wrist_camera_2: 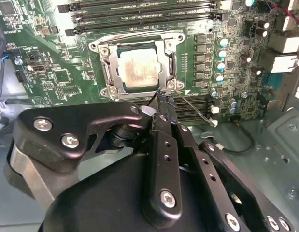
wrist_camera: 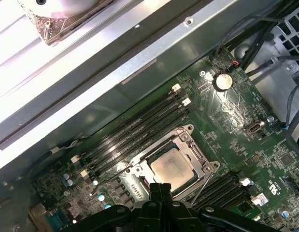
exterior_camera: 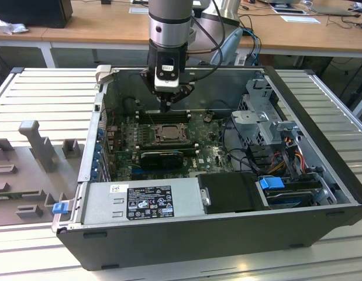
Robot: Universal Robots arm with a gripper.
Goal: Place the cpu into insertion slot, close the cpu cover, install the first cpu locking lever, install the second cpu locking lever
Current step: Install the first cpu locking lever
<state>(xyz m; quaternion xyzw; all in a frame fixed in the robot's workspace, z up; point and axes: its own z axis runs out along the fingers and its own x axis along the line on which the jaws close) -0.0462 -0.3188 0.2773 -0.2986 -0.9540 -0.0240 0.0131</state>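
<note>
Just off the slot (wrist_camera_2: 160,72) corner: gripper (wrist_camera_2: 163,99) tips pressed together, pinching nothing, hovering clear above the cover (wrist_camera_2: 106,72). Cpu (wrist_camera_2: 139,68) sits in the slot, with the cover down around it. A thin wire beside the tips, likely a lever (wrist_camera_2: 195,108), looks unlatched. Judged a lever step: bear on the wire alone, clear of the board parts, with steady pressure.

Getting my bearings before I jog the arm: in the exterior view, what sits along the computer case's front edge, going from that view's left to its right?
Blue clip → silver power supply → black box → blue tab.
</note>
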